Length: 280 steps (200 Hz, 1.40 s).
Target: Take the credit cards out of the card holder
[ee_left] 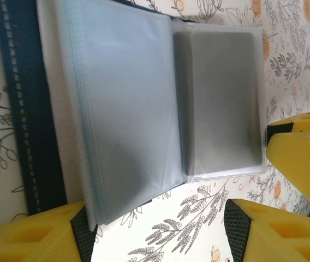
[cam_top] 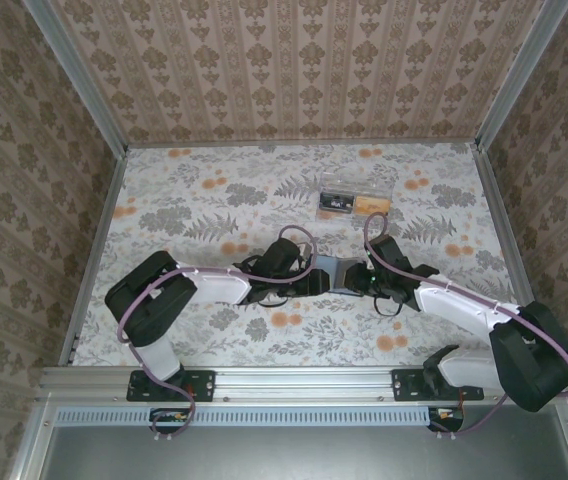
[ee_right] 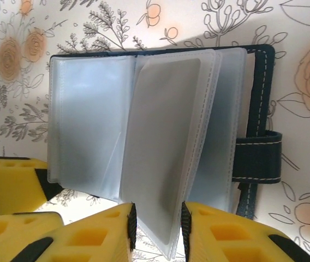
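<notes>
Top external shows the left arm coming in from the left, with the left gripper (cam_top: 311, 276) at the card holder (cam_top: 331, 271). The holder lies open on the floral table (cam_top: 194, 200), midway between both arms. On the left wrist camera that gripper's yellow fingers (ee_left: 40, 237) are wide apart on either side of the holder's near edge, released and gripping nothing, with one pad just beside a corner of the plastic pages. Further right, the right gripper (ee_right: 156, 226) is part open around one clear sleeve (ee_right: 166, 136) that stands up from the fanned pages and has a grey card-shaped insert inside. Behind the grippers, slightly right, rests a clear plastic box (cam_top: 354, 205).
</notes>
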### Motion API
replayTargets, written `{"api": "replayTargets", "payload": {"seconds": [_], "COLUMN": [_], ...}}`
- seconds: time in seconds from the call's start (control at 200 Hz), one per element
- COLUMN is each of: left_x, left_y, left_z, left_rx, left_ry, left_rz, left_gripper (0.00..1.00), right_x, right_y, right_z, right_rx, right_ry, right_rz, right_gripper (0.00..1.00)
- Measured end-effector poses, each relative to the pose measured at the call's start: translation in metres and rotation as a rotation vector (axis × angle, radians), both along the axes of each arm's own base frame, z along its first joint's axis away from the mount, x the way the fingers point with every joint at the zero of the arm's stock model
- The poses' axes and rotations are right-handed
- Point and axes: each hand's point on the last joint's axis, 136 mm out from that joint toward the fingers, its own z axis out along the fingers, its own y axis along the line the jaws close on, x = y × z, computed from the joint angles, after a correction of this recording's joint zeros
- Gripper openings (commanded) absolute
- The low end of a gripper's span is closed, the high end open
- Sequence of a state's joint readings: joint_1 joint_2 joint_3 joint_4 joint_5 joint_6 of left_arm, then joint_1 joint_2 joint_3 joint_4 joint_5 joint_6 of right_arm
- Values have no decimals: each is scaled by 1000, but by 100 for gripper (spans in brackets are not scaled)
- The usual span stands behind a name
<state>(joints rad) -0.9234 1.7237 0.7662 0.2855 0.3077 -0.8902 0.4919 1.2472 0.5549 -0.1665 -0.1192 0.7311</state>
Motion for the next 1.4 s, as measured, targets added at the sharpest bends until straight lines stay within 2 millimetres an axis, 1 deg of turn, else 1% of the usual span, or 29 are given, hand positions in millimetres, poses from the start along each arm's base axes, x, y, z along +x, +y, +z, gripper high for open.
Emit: {"api": "replayTargets", "payload": {"seconds": [0.235, 0.58, 1.02, 1.11, 1.23, 1.335, 1.4], "left_x": [-1, -1, -2, -3, -3, 0, 4], "left_y": [0, -2, 0, 4, 11, 20, 28], "left_z": [0, 2, 4, 10, 24, 38, 43], "left_rx": [-2, -11, -16, -21, -31, -45, -46], "left_ry": [2, 1, -4, -14, -39, -66, -78], "left_rz": [-3, -8, -7, -2, 15, 43, 64], "left_gripper": [65, 65, 66, 66, 67, 67, 67], "right_x": [6, 21, 32, 34, 35, 37, 36], "right_y": [12, 30, 43, 45, 49, 50, 50], "right_z": [2, 25, 26, 27, 28, 23, 20], "right_rx": [67, 172, 207, 206, 209, 201, 195], "right_ry": [-1, -45, -25, -23, -25, -11, -1], "right_rz": [-6, -5, -1, 3, 9, 9, 10], "right_gripper": [32, 33, 35, 35, 35, 35, 36]}}
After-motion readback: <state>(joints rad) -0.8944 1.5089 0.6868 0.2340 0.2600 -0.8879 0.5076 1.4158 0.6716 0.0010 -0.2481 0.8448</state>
